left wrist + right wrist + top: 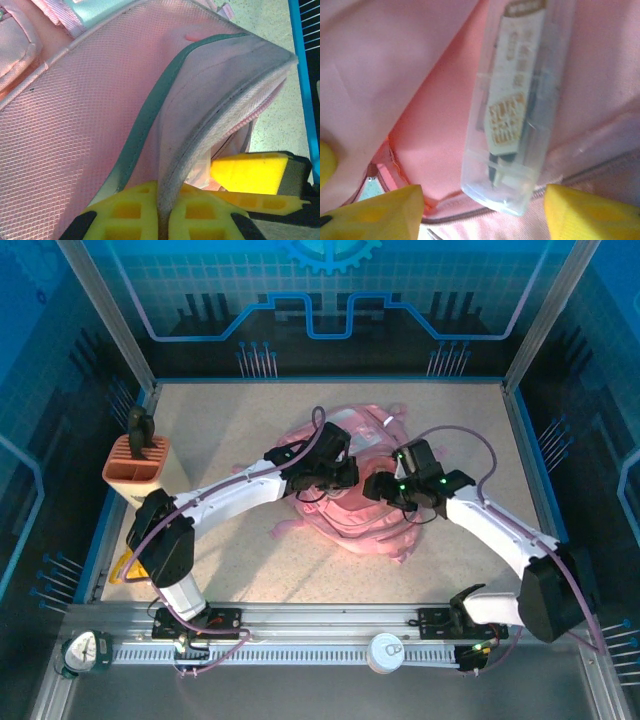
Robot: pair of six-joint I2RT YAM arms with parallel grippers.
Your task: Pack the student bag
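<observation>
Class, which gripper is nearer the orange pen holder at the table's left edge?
Left. The left gripper, clamped on the pink backpack, sits right of the orange pen holder, mid-table; the right gripper hangs open farther right, over the same backpack.

clear pen case [515, 115], lying against student bag [440, 130]

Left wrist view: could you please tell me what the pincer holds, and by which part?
The left pincer is shut on the student bag, pinching the piped rim of its opening.

Top view looks down; wrist views hug the student bag [355, 520].
</observation>
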